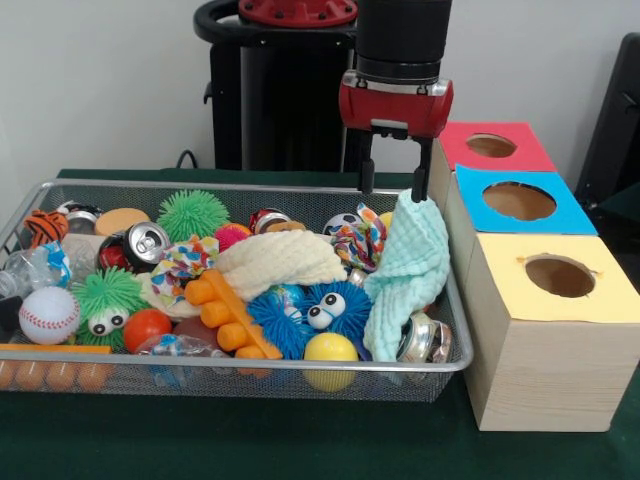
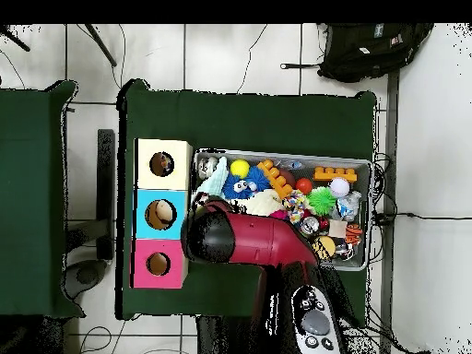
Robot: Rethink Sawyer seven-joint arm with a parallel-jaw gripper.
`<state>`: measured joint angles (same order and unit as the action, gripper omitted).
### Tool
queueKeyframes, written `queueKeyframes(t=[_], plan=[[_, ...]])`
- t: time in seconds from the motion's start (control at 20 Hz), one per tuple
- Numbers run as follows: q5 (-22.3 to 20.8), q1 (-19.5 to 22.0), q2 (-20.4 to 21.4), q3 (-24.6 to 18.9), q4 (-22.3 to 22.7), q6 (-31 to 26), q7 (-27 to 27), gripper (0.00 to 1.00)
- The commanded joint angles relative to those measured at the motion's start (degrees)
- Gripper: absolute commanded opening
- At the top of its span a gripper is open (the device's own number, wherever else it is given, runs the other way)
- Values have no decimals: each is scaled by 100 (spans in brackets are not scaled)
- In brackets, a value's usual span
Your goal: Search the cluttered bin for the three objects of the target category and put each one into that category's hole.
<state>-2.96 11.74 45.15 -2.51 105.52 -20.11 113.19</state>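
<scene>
The wire mesh bin is full of toys; it also shows in the overhead view. My gripper hangs over the bin's right end with its fingers apart. The top of the mint-green waffle cloth reaches my left finger and seems to hang from it, draping over the bin's side. Two dotted white fabric pieces show: one left of centre, one just left of the green cloth. A third is not visible. The yellow-topped hole is in the nearest wooden box; it also shows in the overhead view.
The blue-topped hole and red-topped hole lie behind the yellow one. A cream waffle cloth, fuzzy balls, cans, a baseball and orange blocks crowd the bin. My arm hides the gripper from above.
</scene>
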Motion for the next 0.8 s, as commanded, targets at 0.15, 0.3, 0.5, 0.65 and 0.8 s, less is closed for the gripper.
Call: queueKeyframes(t=[0.15, 0.3, 0.5, 0.65, 0.8], plan=[[-168, -17, 18, -187, 47, -238, 318, 100], [-165, -77, 2, -170, 36, -238, 356, 100], [-143, -139, -38, -130, -91, -318, 381, 100], [-136, -154, -49, -117, -117, -331, 384, 100], [-143, -103, -56, -154, -113, -322, 326, 100]])
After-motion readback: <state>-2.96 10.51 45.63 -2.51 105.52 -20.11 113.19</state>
